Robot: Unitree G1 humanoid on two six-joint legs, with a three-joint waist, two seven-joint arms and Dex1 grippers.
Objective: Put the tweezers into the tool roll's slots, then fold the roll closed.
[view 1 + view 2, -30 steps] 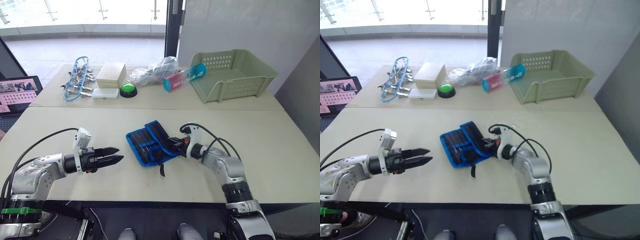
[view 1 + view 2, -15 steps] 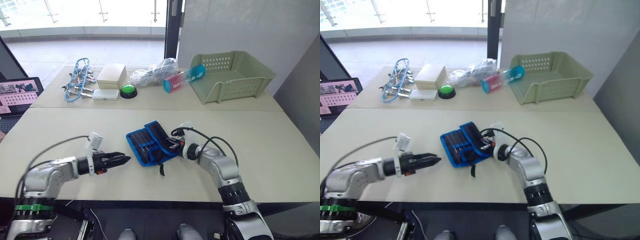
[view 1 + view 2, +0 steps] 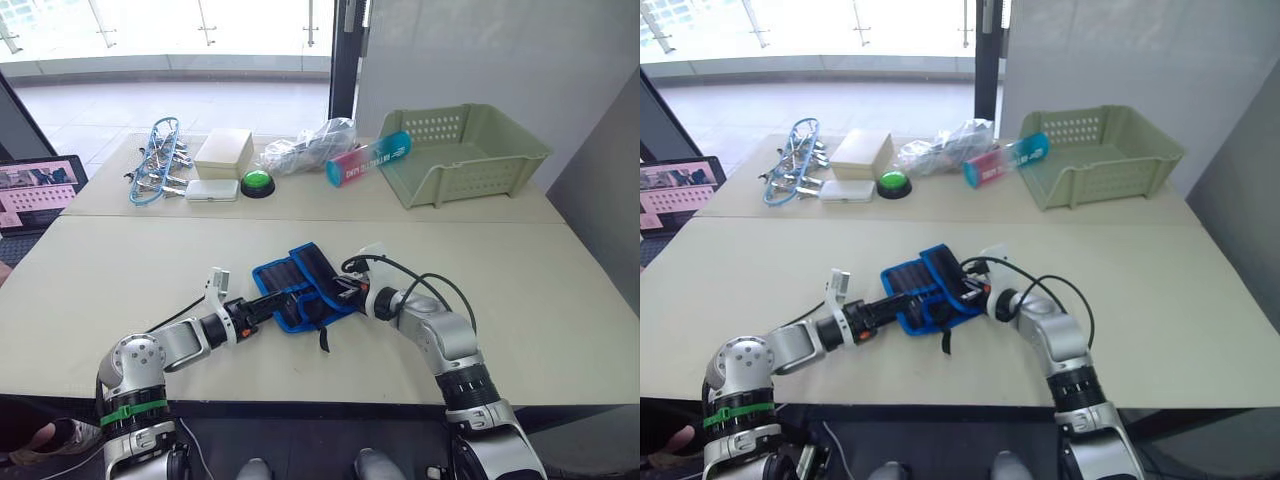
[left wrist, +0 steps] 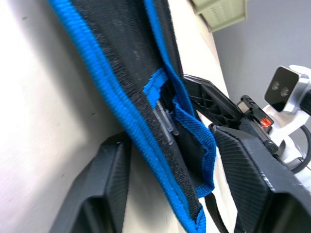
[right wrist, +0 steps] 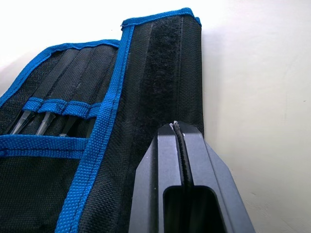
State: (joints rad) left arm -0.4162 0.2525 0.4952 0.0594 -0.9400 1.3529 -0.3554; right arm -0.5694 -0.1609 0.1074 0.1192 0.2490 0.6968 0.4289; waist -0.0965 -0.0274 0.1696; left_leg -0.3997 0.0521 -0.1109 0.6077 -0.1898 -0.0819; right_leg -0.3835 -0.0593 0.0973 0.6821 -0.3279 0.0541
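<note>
The black fabric tool roll edged in bright blue (image 3: 300, 286) lies partly folded mid-bench, long axis slanting from far-left to near-right. Slim black tweezers (image 5: 43, 122) sit in its slots. Left gripper (image 3: 262, 305) jaws wide, straddling its edge; right gripper (image 3: 345, 289) jaws pressed together on the folded flap.

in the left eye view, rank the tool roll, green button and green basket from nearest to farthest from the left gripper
1. tool roll: at the left gripper, table centre.
2. green button: beyond it, on the far table.
3. green basket: far right corner.
</note>
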